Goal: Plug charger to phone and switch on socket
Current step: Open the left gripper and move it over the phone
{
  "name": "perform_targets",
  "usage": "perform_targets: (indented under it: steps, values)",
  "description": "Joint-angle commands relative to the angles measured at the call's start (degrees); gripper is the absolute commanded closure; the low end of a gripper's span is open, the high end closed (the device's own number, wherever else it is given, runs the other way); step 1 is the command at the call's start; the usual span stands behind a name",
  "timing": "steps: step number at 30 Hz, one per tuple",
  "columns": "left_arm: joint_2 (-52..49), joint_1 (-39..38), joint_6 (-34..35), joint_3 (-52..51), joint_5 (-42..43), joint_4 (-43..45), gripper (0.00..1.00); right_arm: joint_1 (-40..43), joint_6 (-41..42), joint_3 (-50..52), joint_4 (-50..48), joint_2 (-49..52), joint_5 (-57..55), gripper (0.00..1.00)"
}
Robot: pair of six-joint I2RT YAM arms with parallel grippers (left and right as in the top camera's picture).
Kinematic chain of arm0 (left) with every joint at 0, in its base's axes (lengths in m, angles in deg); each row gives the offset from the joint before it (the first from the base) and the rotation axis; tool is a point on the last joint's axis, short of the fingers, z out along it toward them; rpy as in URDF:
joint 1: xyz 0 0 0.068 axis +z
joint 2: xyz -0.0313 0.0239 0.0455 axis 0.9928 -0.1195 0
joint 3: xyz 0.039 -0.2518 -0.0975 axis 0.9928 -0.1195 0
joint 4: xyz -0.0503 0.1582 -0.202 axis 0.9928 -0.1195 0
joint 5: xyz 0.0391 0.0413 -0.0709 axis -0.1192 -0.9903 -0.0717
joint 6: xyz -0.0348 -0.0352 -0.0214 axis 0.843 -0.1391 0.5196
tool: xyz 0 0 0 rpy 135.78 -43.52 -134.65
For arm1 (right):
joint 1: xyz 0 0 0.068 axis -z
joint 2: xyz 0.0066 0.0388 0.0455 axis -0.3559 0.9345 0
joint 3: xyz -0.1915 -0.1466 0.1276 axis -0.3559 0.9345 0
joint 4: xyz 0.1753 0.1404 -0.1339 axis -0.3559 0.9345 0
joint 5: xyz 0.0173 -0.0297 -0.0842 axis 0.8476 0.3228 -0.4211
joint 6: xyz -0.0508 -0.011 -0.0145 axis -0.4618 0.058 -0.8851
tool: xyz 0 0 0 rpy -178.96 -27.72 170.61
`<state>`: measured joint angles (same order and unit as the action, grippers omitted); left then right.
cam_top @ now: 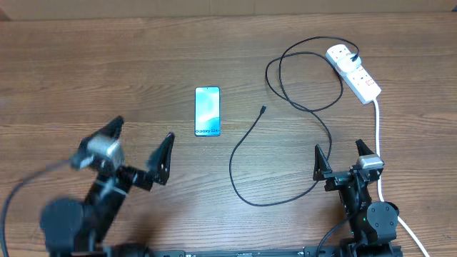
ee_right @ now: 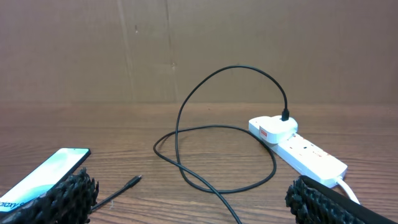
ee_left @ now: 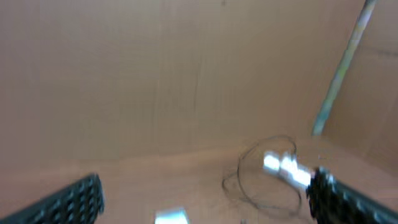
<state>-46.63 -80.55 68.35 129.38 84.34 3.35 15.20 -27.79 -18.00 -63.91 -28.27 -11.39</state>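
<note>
Highest and closest to the overhead camera is the left gripper (cam_top: pixel 145 130), a little blurred, above the near left part of the tabletop (cam_top: pixel 64 64). Its two fingers stand wide apart with nothing between them.

The phone (cam_top: pixel 208 111) lies flat near the middle of the tabletop, a bit to the left. Its light blue screen faces up, and "Galaxy S24" is readable at its near end. To its right, near but not touching, lies the small connector tip (cam_top: pixel 263 109) of the charger (cam_top: pixel 230 163). The thin black cable runs from there toward the near edge, curves right and goes in loops to the far right corner. There lies the socket (cam_top: pixel 355 73), a white strip with small red marks. The cable ends at the white plug (cam_top: pixel 341 54) on its far end. A thick white cord (cam_top: pixel 377 135) leaves the strip toward the near right corner. The right gripper (cam_top: pixel 338 147) sits low by the near edge, between cable and cord, its jaws also wide apart and empty.

The right wrist view is sharp. It shows the cable entering the top of the plug, a red patch on the plug's side, only part of the word "Galaxy", and a brown board wall (ee_right: pixel 186 50) behind the tabletop. The left wrist view is blurred: phone and socket are pale shapes, the cable loop is a dark line, and no writing can be read.
</note>
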Motion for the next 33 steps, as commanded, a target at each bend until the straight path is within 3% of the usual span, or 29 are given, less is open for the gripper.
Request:
perform_targets:
  steps: [1, 5, 10, 19, 27, 31, 33]
  values:
    - [-10.84, -0.37, -4.61, 11.13, 10.56, -6.62, 0.0, 0.2, 0.37, 0.59, -0.33, -0.46, -0.11, 0.0]
    - [-17.11, -0.37, -4.26, 13.11, 21.2, -4.52, 0.0, 0.2, 0.37, 0.59, -0.33, -0.46, -0.11, 0.0]
    - [-20.96, -0.39, -3.48, 18.4, 17.81, -8.96, 0.0, 0.2, 0.37, 0.59, -0.33, -0.46, -0.11, 0.0]
    - [-40.28, -4.66, -5.62, 50.12, -7.56, -49.59, 0.0, 0.2, 0.37, 0.59, -0.33, -0.46, -0.11, 0.0]
    - [-47.45, -5.79, -1.84, 51.15, 8.87, -50.99, 0.0, 0.2, 0.37, 0.59, -0.33, -0.46, -0.11, 0.0]
    - [-47.69, -8.5, 3.93, 51.58, 4.42, -51.28, 0.0, 0.2, 0.37, 0.59, -0.33, -0.46, -0.11, 0.0]
    - [-48.7, -12.72, 5.77, 54.18, -1.68, -53.35, 0.0, 0.2, 0.37, 0.59, -0.33, -0.46, -0.11, 0.0]
